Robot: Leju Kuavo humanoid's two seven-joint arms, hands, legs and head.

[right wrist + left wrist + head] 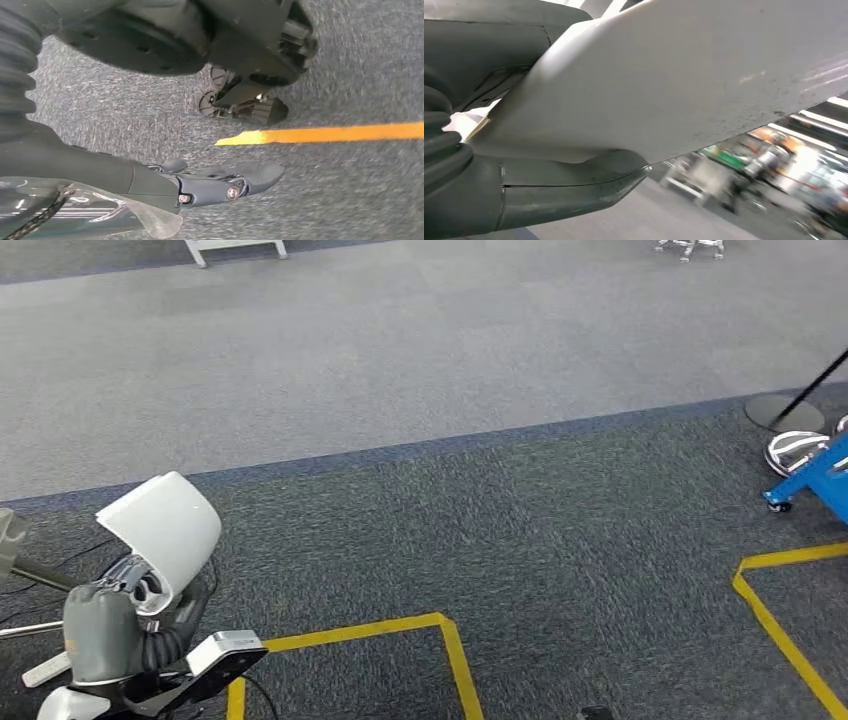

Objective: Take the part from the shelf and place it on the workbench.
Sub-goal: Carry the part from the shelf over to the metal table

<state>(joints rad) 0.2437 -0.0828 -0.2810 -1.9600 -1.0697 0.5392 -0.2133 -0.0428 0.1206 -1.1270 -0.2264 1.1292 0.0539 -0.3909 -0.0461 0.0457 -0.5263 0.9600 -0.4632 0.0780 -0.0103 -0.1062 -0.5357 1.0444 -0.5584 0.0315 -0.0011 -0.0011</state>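
White and curved like a shell, the part [165, 523] sits low at the left of the head view, raised above the dark carpet [560, 570] and gripped by the left hand [110, 625], whose grey ribbed cover and thick thumb come up beneath it. In the left wrist view the part [684, 80] spreads broad and pale across most of the picture, its surface flecked with small dark specks, and the left hand [524, 195] clasps it from below with the grey thumb [574, 187] pressed along its lower edge; behind it lies a blurred hall with bright lights. The right hand [215, 185] hangs over the speckled carpet with its dark fingers [255, 175] stretched out fairly straight and nothing between them, just beside the end of a strip of yellow tape [325, 134] on the floor. From the head view, yellow tape [400, 625] marks out a box on the dark carpet near the robot, and a second taped corner [770, 590] shows at the right. A lighter grey carpet [400, 360] runs across beyond a dark blue border. At the right edge stand a blue wheeled frame [815, 475] and a round floor base [783, 412] with a black pole rising from it. White furniture legs [235, 250] stand at the far edge.
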